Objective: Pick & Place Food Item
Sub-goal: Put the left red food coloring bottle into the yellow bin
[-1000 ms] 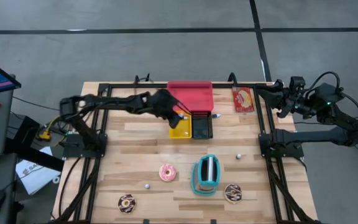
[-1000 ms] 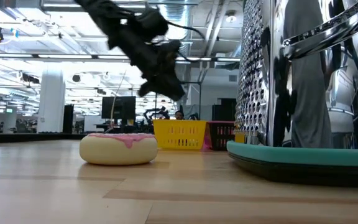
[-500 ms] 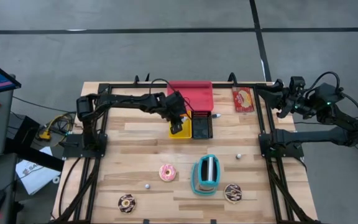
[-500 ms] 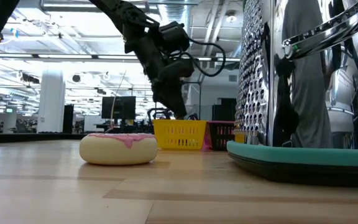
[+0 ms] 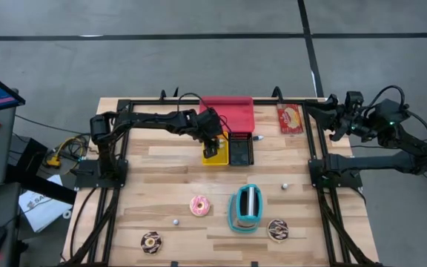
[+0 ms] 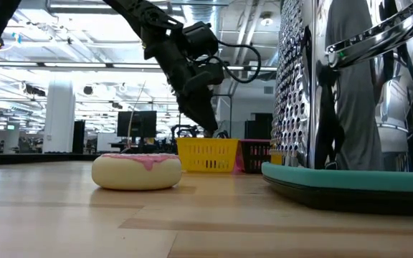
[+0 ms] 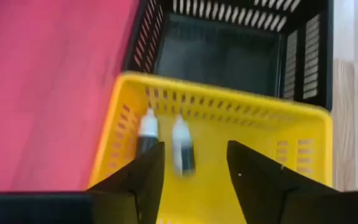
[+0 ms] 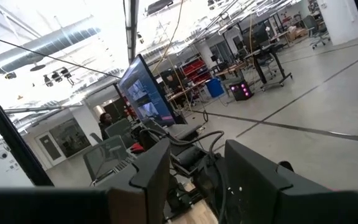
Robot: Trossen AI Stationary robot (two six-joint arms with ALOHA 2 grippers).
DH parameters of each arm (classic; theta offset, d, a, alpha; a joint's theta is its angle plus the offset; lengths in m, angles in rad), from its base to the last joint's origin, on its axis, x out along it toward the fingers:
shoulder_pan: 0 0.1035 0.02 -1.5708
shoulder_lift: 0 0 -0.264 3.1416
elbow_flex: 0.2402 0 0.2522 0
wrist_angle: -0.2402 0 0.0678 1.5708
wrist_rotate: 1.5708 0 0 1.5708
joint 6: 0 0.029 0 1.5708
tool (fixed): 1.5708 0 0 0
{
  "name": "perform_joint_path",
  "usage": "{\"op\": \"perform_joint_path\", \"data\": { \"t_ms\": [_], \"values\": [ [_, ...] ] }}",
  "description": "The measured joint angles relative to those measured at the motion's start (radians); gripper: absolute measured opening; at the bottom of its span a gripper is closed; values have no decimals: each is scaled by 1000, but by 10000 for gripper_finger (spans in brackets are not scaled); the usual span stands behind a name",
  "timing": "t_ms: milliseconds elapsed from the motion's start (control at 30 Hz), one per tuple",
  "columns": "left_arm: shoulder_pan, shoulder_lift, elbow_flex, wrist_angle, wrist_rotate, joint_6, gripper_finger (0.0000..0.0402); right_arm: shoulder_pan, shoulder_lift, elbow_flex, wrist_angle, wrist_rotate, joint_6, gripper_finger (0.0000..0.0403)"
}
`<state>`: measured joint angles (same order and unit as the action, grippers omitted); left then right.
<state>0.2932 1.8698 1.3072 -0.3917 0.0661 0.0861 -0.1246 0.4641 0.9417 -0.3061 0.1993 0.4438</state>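
Note:
My left gripper (image 7: 194, 162) hangs open over the yellow basket (image 7: 260, 137) at the table's far middle, fingers slanting down (image 5: 213, 152) (image 6: 210, 129). Two small dark bottles with white caps (image 7: 146, 132) (image 7: 183, 148) lie on the basket's floor near one wall, below the fingers and clear of them. A pink-iced donut (image 5: 199, 205) (image 6: 136, 170) rests flat on the table nearer the front. My right gripper (image 5: 336, 122) (image 8: 197, 168) waits open, raised at the far right, pointing out into the room.
A black basket (image 5: 241, 150) stands beside the yellow one, with a red tray (image 5: 227, 113) behind both. A red packet (image 5: 290, 119) lies at the far right. A grater in a teal tray (image 5: 245, 208) and two chocolate donuts (image 5: 151, 241) (image 5: 277, 230) occupy the front.
My left gripper has swung over and come down toward the yellow basket, rolling about its own axis on the way. In the last half second it has stayed almost in place above the basket.

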Motion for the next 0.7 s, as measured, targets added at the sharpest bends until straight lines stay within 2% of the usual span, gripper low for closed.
{"op": "perform_joint_path", "data": {
  "t_ms": [267, 400, 467, 567, 700],
  "values": [
    [0, -87, 0, -9, -14, -42, 178, 0, 0, 0, 0, 0, 4, 147],
    [-10, -201, -2, -148, -3, -82, 171, 0, 0, 0, 5, 0, 9, 147],
    [-26, -278, -25, -223, 40, -79, 169, 0, 0, 0, 9, 0, 9, 147],
    [-87, -410, -95, -321, 118, -55, 168, 1, 0, 0, 9, 0, 9, 147],
    [-234, -596, -239, -378, 129, -81, 168, 1, 0, 0, 11, -15, 9, 147]
  ]
}}
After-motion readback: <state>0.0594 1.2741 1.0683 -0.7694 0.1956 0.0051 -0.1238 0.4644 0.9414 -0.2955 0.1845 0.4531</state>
